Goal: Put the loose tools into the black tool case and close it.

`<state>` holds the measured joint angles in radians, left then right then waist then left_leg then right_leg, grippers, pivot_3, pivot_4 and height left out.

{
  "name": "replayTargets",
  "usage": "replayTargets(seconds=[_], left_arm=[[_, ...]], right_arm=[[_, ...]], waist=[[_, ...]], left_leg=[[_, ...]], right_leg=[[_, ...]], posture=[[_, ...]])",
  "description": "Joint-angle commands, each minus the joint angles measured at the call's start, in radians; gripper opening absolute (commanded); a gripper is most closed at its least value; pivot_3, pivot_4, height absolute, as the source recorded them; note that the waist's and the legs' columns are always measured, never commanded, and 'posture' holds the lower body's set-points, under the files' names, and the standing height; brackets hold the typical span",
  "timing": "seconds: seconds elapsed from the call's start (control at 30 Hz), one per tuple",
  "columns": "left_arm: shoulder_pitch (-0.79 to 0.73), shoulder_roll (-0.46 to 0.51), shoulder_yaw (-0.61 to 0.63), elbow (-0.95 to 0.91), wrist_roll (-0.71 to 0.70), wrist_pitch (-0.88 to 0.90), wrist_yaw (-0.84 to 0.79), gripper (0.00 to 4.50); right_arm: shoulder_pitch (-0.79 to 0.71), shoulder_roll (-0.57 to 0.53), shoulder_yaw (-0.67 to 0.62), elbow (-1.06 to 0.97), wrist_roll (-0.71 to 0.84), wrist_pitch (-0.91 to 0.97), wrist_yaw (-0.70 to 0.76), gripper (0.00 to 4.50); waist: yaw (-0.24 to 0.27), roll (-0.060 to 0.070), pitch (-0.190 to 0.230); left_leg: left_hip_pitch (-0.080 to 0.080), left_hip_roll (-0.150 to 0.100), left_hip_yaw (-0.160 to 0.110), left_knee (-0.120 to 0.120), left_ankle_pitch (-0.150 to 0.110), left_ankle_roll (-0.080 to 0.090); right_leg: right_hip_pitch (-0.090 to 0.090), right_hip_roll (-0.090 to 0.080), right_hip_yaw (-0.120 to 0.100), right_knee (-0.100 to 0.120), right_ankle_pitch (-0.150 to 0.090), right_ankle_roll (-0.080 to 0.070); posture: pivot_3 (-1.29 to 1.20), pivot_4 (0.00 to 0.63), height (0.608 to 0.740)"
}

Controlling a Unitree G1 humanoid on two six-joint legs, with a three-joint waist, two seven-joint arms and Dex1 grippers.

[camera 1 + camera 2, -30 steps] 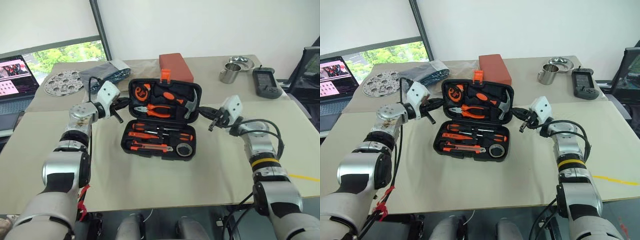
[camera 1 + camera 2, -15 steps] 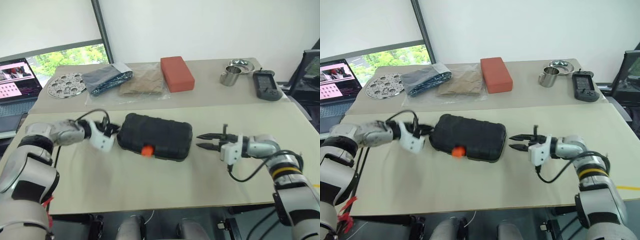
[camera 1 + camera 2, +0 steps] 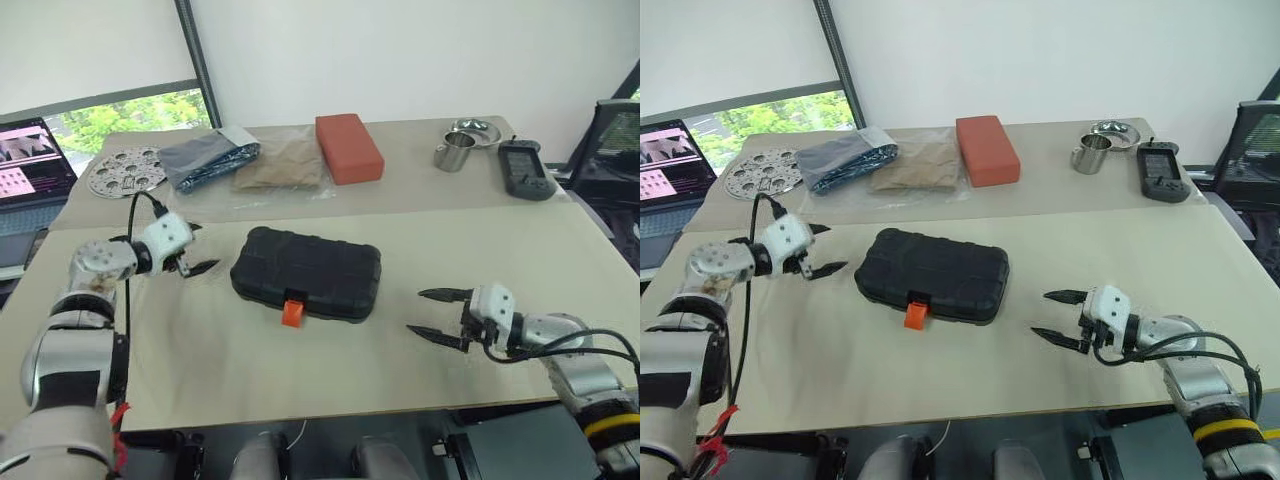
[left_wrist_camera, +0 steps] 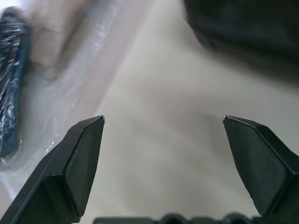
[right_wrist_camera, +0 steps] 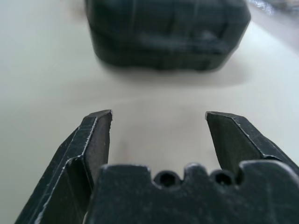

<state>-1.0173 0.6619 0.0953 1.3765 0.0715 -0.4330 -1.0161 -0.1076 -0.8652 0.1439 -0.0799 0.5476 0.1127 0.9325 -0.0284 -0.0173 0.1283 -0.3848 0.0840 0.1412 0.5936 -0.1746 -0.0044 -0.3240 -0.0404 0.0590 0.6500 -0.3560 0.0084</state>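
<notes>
A beige table [image 3: 300, 370] carries the black tool case [image 3: 306, 272], lid down and its orange latch [image 3: 292, 311] hanging at the near edge, lying between the two grippers and touching neither. The left gripper [image 3: 198, 247] hovers just off the case's left end, its fingers spread wide with nothing between them; the right gripper [image 3: 432, 313] sits near the case's right end toward the table's near side, fingers likewise parted and empty, pointing at the case. Beyond the left gripper lie a dark blue bag [image 3: 205, 159] and a tan packet [image 3: 281, 166] under clear plastic, with a perforated metal disc [image 3: 125, 170] farther out. Far beyond the right gripper stand an orange block [image 3: 348, 147], a dark handheld device [image 3: 523, 168] and a steel cup [image 3: 454, 154].
</notes>
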Motion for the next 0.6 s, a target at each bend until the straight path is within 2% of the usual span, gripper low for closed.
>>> replayTargets(seconds=[0.03, 0.07, 0.2, 0.33, 0.37, 0.5, 0.6], left_arm=[[-0.059, -0.030, 0.088, -0.047, -0.105, 0.194, -0.003, 4.50], [-0.074, -0.045, 0.106, -0.052, -0.126, 0.231, 0.002, 4.50], [-0.126, -0.100, 0.151, -0.074, -0.169, 0.285, 0.050, 4.50], [-0.166, -0.183, 0.132, -0.073, -0.154, 0.301, 0.129, 4.50], [-0.170, -0.210, 0.112, -0.064, -0.133, 0.328, 0.158, 4.50], [-0.169, -0.279, 0.071, -0.043, -0.096, 0.418, 0.197, 4.50], [-0.157, -0.309, 0.053, -0.044, -0.078, 0.427, 0.188, 4.50]], right_arm=[[0.005, 0.028, -0.007, -0.172, 0.063, 0.276, -0.132, 3.22], [0.003, 0.039, -0.004, -0.200, 0.072, 0.326, -0.153, 3.07], [-0.004, 0.096, 0.009, -0.282, 0.096, 0.474, -0.204, 1.78], [-0.022, 0.170, 0.067, -0.340, 0.081, 0.582, -0.247, 0.28], [-0.042, 0.205, 0.080, -0.322, 0.060, 0.595, -0.275, 0.02], [-0.095, 0.307, 0.097, -0.264, 0.006, 0.625, -0.348, 0.02], [-0.110, 0.339, 0.117, -0.241, -0.042, 0.615, -0.364, 0.02]], waist=[[0.001, 0.000, 0.000], [0.003, 0.000, 0.000], [0.014, 0.000, 0.000], [0.018, 0.000, 0.000], [0.018, 0.000, 0.000], [0.016, 0.000, -0.001], [0.015, 0.000, -0.001]], left_leg=[[0.000, 0.000, 0.000, 0.000, 0.000, 0.000], [0.000, 0.000, 0.000, 0.000, 0.000, 0.000], [-0.003, -0.002, -0.001, 0.001, 0.001, -0.001], [-0.005, -0.002, -0.001, 0.002, 0.003, -0.005], [-0.005, -0.002, -0.001, 0.003, 0.003, -0.005], [-0.005, -0.004, -0.002, 0.003, 0.004, -0.005], [-0.007, -0.003, -0.002, 0.003, 0.005, -0.007]], right_leg=[[0.000, 0.000, 0.000, 0.000, 0.000, 0.000], [0.000, 0.001, 0.000, 0.000, 0.000, 0.000], [-0.004, 0.001, 0.000, 0.000, 0.000, 0.000], [-0.004, 0.002, -0.001, 0.000, 0.000, 0.000], [-0.004, 0.002, -0.001, 0.000, 0.000, 0.000], [-0.004, 0.002, 0.000, 0.000, 0.000, 0.001], [-0.007, 0.003, 0.000, 0.000, 0.000, 0.001]], posture=[[0.00, 0.150, 0.740], [0.00, 0.150, 0.740], [0.00, 0.150, 0.740], [0.00, 0.150, 0.740], [0.00, 0.150, 0.740], [0.00, 0.150, 0.740], [0.00, 0.150, 0.740]])
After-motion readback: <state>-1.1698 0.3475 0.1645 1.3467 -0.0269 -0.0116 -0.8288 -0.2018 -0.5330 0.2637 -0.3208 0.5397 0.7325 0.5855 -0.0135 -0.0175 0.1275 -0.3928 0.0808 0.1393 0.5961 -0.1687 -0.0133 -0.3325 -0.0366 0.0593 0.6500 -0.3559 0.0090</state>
